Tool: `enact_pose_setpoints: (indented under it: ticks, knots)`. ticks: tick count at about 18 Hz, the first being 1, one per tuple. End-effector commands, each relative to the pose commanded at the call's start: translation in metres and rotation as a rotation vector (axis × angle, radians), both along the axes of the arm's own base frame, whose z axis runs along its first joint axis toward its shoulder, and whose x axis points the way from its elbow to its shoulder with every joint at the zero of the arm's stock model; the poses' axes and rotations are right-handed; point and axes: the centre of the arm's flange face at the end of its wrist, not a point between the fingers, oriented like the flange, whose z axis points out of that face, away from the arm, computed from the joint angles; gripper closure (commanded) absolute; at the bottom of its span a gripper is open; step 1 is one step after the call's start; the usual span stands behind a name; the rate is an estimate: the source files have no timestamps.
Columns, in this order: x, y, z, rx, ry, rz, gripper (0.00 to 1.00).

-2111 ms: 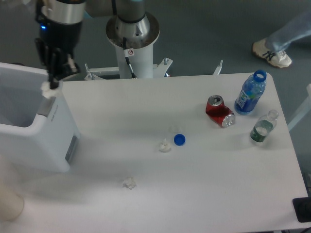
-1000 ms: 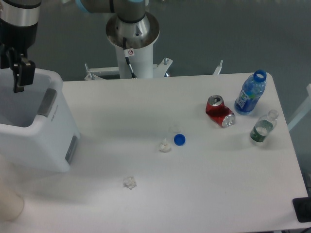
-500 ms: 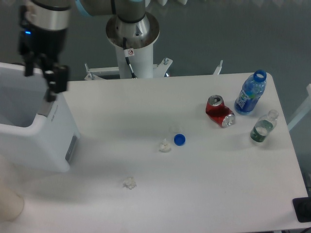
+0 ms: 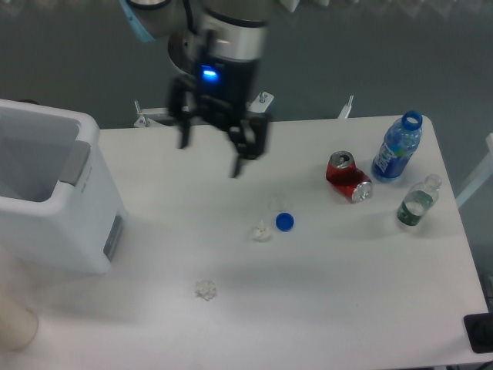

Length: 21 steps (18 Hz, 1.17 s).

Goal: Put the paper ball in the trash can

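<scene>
No readable text; labels on red can (image 4: 349,177), blue bottle (image 4: 397,149) illegible.

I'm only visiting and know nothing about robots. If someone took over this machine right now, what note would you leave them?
Gripper: open, empty, above the table's middle.
Trash can: upright at the table's left end.
Paper ball: not in view. Two seconds ago the gripper held a white wad at the can's rim, so it was probably dropped inside.
Left: confirm that. The pointed lump and frilly wad are not the target.
</scene>
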Motion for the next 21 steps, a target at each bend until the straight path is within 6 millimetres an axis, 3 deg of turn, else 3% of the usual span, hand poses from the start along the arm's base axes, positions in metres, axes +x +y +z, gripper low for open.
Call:
enact_pose_setpoints:
  ticks: [4, 7, 10, 15, 21]
  knots:
    - [-0.073, -0.041, -0.053, -0.149, 0.033, -0.002, 0.0]
    - [-0.108, -0.07, -0.092, -0.268, 0.011, 0.051, 0.0]
    - [-0.127, -0.086, -0.111, -0.344, 0.021, 0.069, 0.0]
    - [-0.141, -0.082, -0.14, -0.376, 0.036, -0.069, 0.0]
    - [-0.148, -0.078, -0.165, -0.386, 0.001, -0.079, 0.0]
